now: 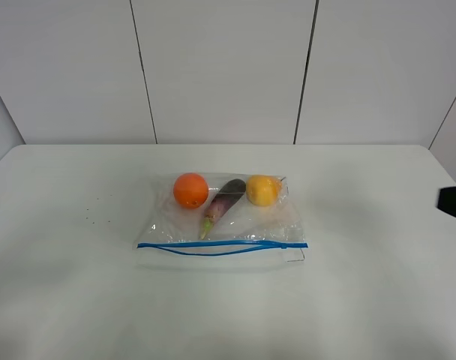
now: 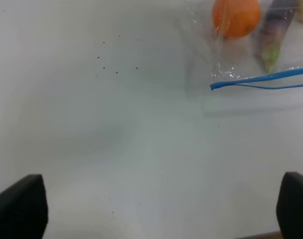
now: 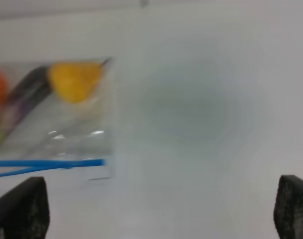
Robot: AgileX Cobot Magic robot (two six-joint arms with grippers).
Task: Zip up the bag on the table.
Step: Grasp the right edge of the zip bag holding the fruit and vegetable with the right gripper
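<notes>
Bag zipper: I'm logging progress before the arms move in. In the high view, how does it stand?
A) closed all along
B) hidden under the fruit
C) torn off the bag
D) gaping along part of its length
D: the zipper of the bag shows two blue lines bowed apart left of the middle.

- desk (image 1: 378,225): white, matte, rounded far corners, spans the full width of the high view
- bag (image 1: 222,222): clear plastic, lies flat near desk centre, long edges running left-right
- blue zip strip (image 1: 220,247): on the bag's near edge, its two lines split apart mid-span
- dark specks (image 1: 93,211): small scatter on the desk, left of the bag
</notes>
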